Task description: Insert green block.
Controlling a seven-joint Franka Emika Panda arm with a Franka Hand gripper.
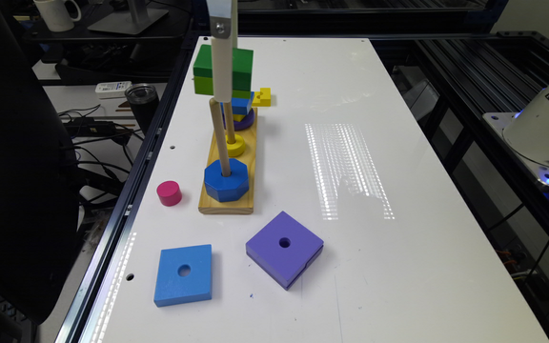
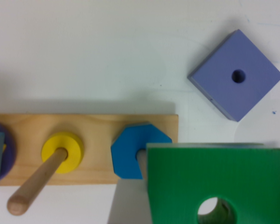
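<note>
One green block (image 1: 242,66) hangs in the air at the pincer (image 1: 222,90), directly above the wooden base (image 1: 227,202) and its pegs. How far the pincer is open cannot be determined. Beneath it sit the blue octagon (image 2: 135,149) and yellow ring (image 2: 61,151), each on its peg.

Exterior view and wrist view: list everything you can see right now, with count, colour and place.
green block: 1, dark green over lighter green, held up above the pegs
peg board: 1, pale wood, on the white table
octagon: 1, blue, on the nearest peg
ring: 1, yellow, on the middle peg
far-peg stack: purple, yellow and blue pieces
cylinder: 1, pink, at the exterior view's left of the board
square block: 1, blue, near edge
square block: 1, purple, near edge
small piece: 1, yellow, behind the board
gripper: 1, white, at the green block
</note>
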